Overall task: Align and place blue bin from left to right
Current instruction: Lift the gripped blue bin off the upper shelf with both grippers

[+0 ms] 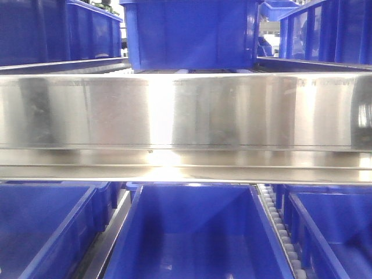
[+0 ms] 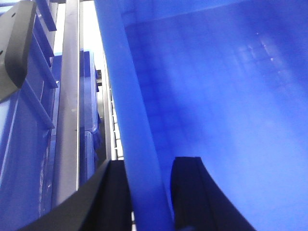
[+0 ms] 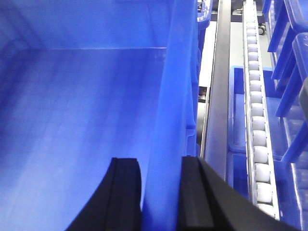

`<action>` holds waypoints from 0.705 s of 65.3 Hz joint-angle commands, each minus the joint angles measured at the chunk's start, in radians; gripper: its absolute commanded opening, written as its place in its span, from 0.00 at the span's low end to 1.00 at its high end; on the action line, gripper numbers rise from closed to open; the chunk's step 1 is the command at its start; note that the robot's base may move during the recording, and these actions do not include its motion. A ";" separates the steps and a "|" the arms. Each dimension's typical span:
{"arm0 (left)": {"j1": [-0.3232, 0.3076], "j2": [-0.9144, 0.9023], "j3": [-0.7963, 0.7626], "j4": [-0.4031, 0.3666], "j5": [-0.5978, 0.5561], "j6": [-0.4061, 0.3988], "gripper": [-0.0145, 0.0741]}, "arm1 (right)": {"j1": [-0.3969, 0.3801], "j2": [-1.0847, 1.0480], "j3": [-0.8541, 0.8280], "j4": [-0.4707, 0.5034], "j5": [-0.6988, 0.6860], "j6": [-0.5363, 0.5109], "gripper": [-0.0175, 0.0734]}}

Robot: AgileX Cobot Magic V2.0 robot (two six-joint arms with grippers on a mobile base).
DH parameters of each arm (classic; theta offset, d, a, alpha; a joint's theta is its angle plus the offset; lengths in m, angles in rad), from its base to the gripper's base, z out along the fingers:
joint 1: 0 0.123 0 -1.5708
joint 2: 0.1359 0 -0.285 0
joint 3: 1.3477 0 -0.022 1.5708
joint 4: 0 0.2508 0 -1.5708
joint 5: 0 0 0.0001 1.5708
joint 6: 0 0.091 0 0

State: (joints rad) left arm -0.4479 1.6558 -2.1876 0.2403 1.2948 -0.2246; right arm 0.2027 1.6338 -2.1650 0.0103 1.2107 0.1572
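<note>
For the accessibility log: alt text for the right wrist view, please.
The right pincer grips the side wall of the empty blue bin, one finger inside, one outside. A metal rail and a white roller track run alongside.

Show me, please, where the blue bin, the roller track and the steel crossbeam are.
blue bin (image 3: 171, 120): right wrist view, on the side wall that runs down between the end effector's fingers.
roller track (image 3: 259, 139): right wrist view, on a white roller midway along it.
steel crossbeam (image 1: 186, 110): front-facing view, on its broad front face.
</note>
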 commanded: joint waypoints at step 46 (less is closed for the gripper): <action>-0.016 -0.022 -0.009 -0.027 -0.165 0.029 0.15 | 0.008 -0.016 -0.019 -0.003 -0.143 -0.021 0.10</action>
State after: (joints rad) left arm -0.4479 1.6558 -2.1876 0.2479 1.2562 -0.2267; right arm 0.2027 1.6383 -2.1650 0.0068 1.2065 0.1591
